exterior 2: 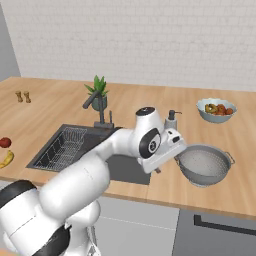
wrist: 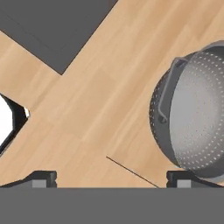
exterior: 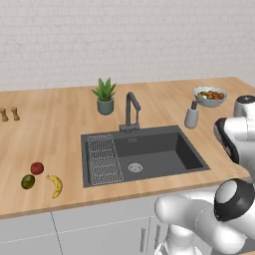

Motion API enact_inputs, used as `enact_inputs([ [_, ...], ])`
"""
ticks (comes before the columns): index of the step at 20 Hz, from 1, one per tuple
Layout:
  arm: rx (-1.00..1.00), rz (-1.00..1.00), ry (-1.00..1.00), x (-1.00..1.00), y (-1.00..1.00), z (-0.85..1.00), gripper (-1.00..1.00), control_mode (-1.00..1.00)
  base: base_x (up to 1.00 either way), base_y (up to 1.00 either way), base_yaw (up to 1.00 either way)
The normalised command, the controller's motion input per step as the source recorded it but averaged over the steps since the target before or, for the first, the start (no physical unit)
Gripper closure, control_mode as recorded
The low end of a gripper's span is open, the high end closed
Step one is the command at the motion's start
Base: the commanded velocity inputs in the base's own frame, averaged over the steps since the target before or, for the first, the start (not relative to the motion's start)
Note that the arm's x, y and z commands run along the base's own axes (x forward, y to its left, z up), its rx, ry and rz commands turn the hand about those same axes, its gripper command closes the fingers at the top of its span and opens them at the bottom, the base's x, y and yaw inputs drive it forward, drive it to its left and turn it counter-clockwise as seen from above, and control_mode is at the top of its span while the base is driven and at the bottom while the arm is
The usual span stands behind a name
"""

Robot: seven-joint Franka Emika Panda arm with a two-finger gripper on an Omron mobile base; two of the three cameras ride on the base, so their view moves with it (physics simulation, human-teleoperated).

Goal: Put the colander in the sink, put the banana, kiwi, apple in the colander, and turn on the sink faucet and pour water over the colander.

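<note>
The colander (exterior 2: 204,165) stands upright on the wooden counter to the right of the sink (exterior: 164,149); in the hand view the colander (wrist: 197,113) lies at the right, its wire handle toward me. My gripper (wrist: 111,177) hangs open over bare wood just left of the colander's rim, holding nothing. At the left end of the counter lie the apple (exterior: 37,168), the kiwi (exterior: 28,182) and the banana (exterior: 57,185). The sink faucet (exterior: 131,112) rises behind the basin, with no water running.
A wire rack (exterior: 103,159) lies in the sink's left part. Behind the sink stand a potted plant (exterior: 104,96) and a soap dispenser (exterior: 191,115). A bowl of mixed fruit (exterior: 210,96) sits at the back right, two small shakers (exterior: 9,114) at the far left.
</note>
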Motion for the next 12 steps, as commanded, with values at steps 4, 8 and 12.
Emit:
enact_inputs([
  [4, -0.03, 0.0, 0.12, 0.48, -0.09, -0.31, -1.0, -1.0, 0.0, 0.0, 0.0],
  [8, -0.02, 0.0, 0.01, 0.27, -0.21, -0.17, -1.0, -1.0, 0.0, 0.0, 0.0],
  [12, -0.04, 0.0, 0.0, 0.19, -0.18, -0.18, -1.0, -1.0, 0.0, 0.0, 0.0],
])
